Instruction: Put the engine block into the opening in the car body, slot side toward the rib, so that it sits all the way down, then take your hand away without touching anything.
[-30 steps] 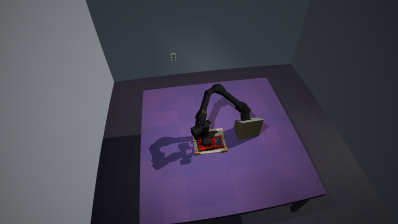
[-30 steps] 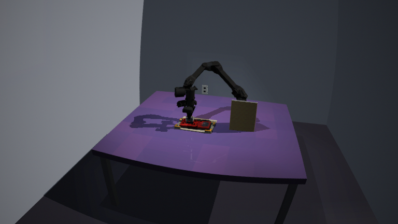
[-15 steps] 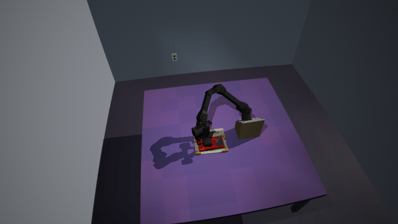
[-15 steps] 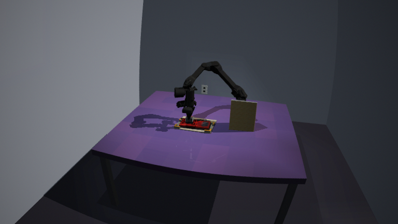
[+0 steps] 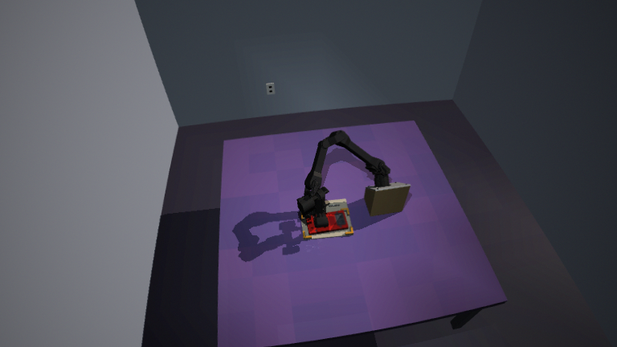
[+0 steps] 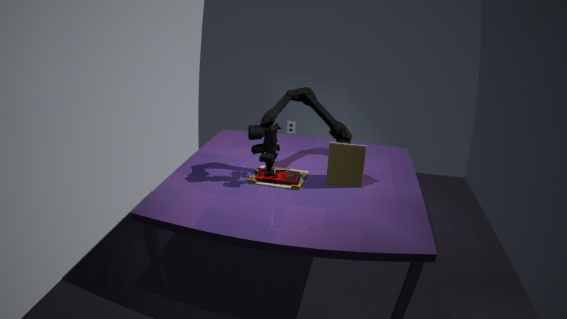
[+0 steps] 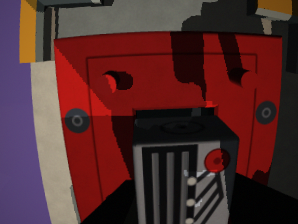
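The engine block, grey with dark stripes and a red round mark, is between the black fingers of my gripper, which is shut on it. The red car body lies below. In the wrist view the block stands over the opening, whose dark far edge shows just beyond the block's top. The block's upper part stands above the red surface. Its lower end, the slot and the rib are hidden, so depth and slot side cannot be told.
The car body lies in a cream and grey tray with raised orange corners. A tall tan panel stands to the right on the purple table, in front of the arm's base.
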You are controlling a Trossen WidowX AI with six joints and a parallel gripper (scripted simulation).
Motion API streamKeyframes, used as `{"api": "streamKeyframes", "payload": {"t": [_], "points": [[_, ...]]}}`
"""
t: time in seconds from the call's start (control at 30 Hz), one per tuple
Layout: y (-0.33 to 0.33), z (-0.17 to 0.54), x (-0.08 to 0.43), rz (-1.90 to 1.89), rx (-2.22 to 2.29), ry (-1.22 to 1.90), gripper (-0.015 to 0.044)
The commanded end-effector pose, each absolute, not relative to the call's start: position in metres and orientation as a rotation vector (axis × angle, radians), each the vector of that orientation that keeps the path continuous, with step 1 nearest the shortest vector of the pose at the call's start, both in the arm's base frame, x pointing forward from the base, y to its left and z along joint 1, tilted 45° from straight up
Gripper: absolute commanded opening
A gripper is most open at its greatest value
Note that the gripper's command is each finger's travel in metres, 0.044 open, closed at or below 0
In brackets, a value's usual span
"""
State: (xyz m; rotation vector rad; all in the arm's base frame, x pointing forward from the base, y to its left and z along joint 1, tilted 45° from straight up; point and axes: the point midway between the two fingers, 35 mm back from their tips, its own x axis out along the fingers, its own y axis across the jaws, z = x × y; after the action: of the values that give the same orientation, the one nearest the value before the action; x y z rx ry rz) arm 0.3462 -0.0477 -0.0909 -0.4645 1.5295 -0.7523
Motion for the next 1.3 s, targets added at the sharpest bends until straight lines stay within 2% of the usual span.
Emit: {"api": "streamKeyframes", "payload": {"t": [0.0, 1.27], "points": [[-0.0487, -0.0917, 0.3461, -0.750, -0.471, 1.530, 0.0160], [-0.0552, -0.0983, 0.3450, -0.750, -0.471, 1.530, 0.0160]]}}
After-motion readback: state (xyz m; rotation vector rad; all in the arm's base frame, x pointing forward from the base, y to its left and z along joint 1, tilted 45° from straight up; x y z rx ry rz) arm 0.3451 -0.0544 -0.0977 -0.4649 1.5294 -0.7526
